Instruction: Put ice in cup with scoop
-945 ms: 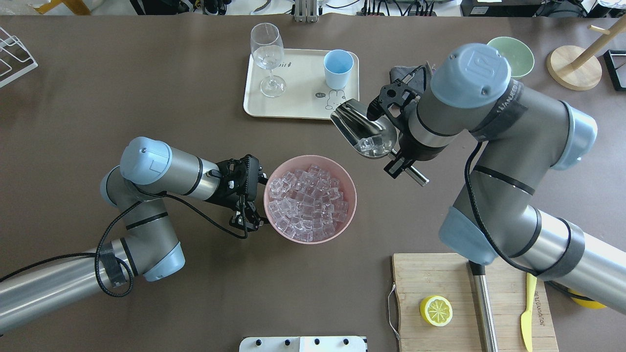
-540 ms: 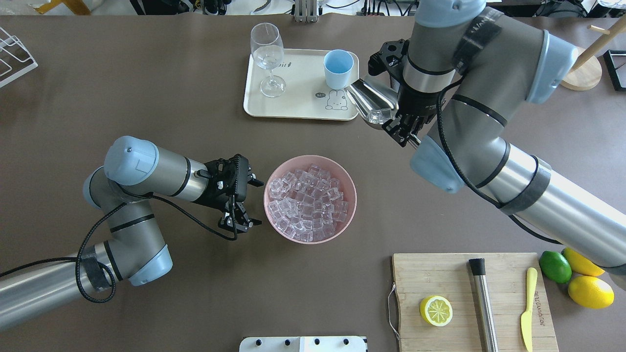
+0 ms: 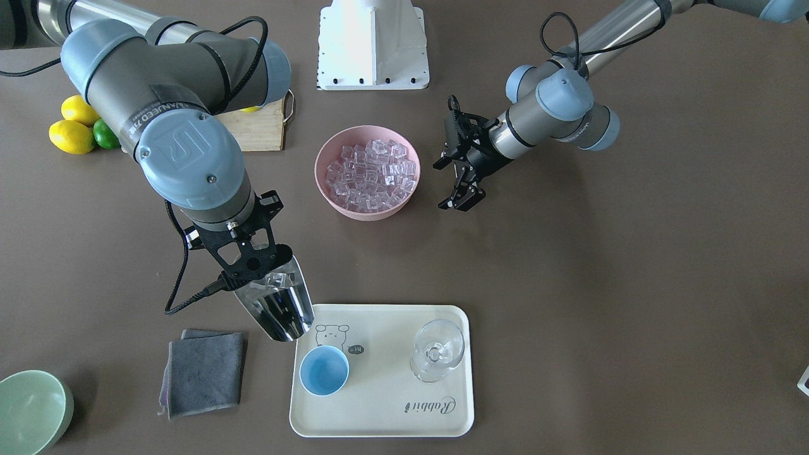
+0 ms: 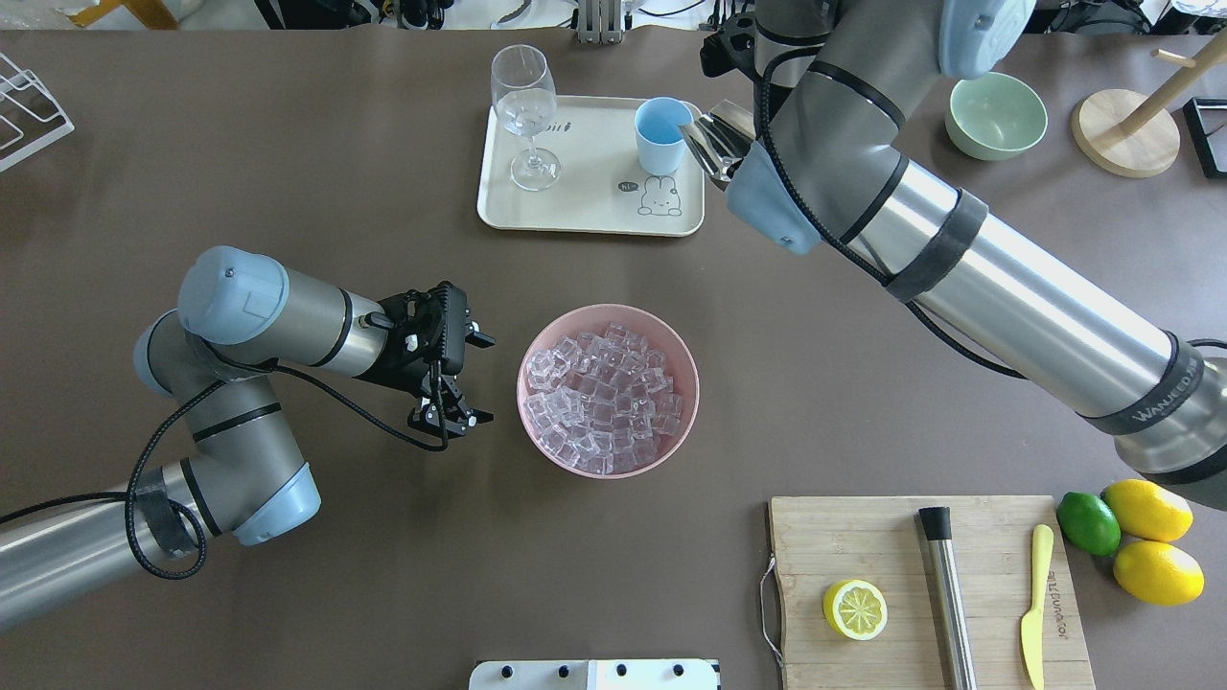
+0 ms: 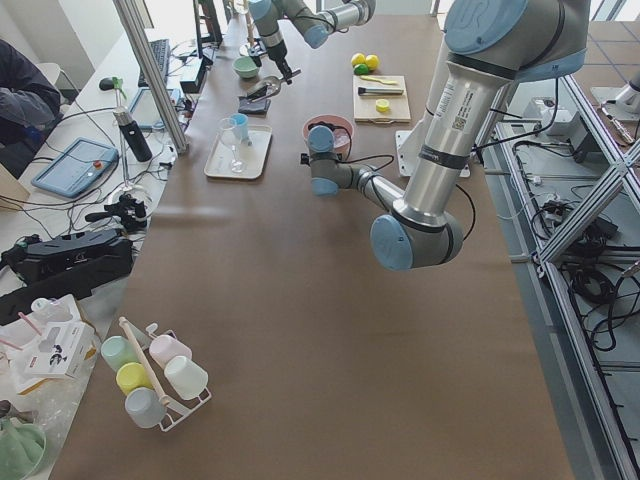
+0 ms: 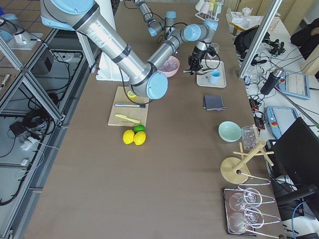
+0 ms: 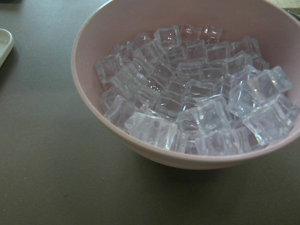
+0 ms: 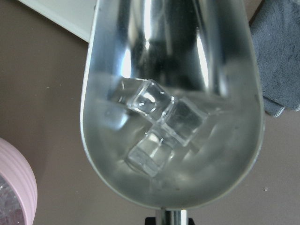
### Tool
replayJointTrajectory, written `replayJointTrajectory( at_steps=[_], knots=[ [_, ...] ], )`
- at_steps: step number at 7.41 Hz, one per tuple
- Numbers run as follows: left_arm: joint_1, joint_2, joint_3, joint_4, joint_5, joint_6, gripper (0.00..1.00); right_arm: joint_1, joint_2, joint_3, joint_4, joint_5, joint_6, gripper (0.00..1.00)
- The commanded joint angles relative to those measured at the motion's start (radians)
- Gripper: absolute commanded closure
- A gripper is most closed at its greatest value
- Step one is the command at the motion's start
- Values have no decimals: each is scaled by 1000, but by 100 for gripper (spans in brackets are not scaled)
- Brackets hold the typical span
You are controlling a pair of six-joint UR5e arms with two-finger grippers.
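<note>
Steel scoop [image 3: 278, 308], three ice cubes [image 8: 159, 127] deep in it, is clasped by the right hand [image 3: 244, 256], lip beside the blue cup [image 3: 323, 371]; tipped off-centre, cubes could be lost onto the tray [image 3: 385, 414]. The left hand [image 4: 485, 376] is spread open.

We counted three ice cubes [image 8: 147, 101] in one scoop [image 8: 173, 47], and too many to count in one pink bowl [image 3: 366, 213]; one cup [image 4: 661, 134] and one stemmed glass [image 4: 524, 110] on one tray [image 3: 379, 404]; two whole lemons [image 4: 1158, 572], one lime [image 4: 1088, 523], one lemon half [image 4: 854, 609]; one green bowl [image 4: 997, 115].
</note>
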Motion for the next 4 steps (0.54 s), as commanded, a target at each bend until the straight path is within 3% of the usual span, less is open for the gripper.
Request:
replayJointTrajectory(
  at_steps=[1,4],
  knots=[
    [-10,4,-1,6,-4,0,3,19,148,-219,-42,7,-86,100],
    [-8,2,-4,6,-4,-5,3,19,238,-373,-84,4,-164,100]
  ],
)
